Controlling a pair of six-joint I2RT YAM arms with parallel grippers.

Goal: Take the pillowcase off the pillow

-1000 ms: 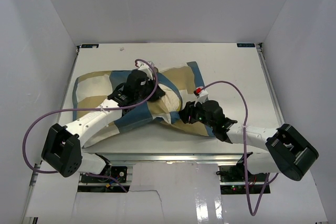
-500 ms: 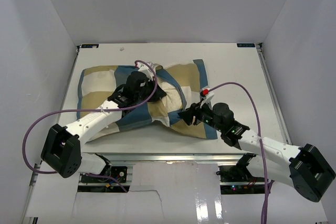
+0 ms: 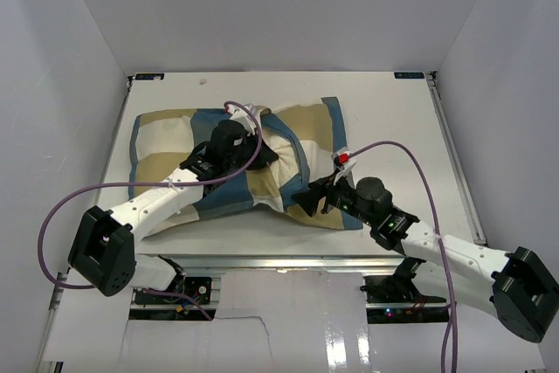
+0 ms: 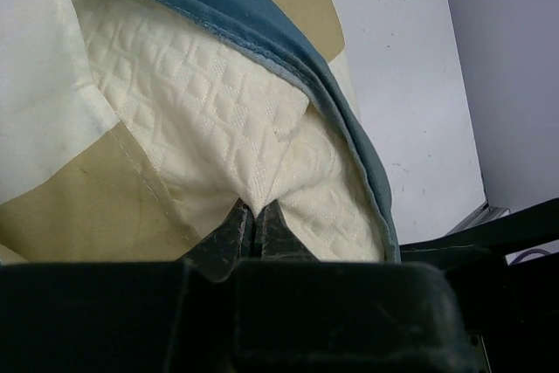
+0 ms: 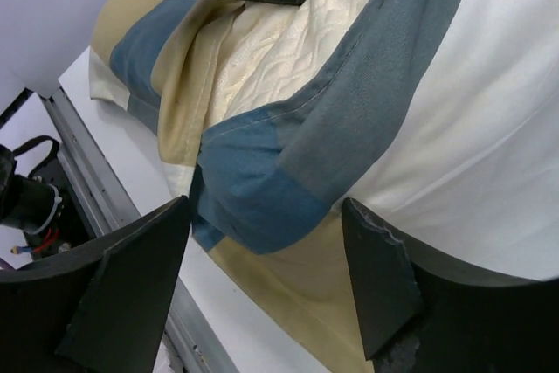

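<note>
The task is judged to be at an early stage. The pillow [image 3: 284,156] lies on the table [image 3: 393,128] and is almost wholly covered by the pillowcase [image 3: 166,141]. Only a strip of its cream quilted cloth is exposed, at the open mouth of the cover on the pillow's right half.

The left gripper [image 4: 255,220] is seen over that exposed strip. Its jaws are pressed together on a small fold of the pillow's own cloth, so the pillow appears to be pinned or held back.

The right gripper [image 5: 265,211] is at the pillow's near right corner with its jaws spread wide. The blue hem of the pillowcase is framed between its fingers [image 5: 131,286], but nothing is gripped yet.

What has been achieved, as far as can be seen, is an opened mouth and a hold on the pillow. What is left is nearly everything: the hem has to be grasped and the cover drawn off along the whole length of the pillow. The pillow's left half is hidden entirely under the checked cloth.
</note>
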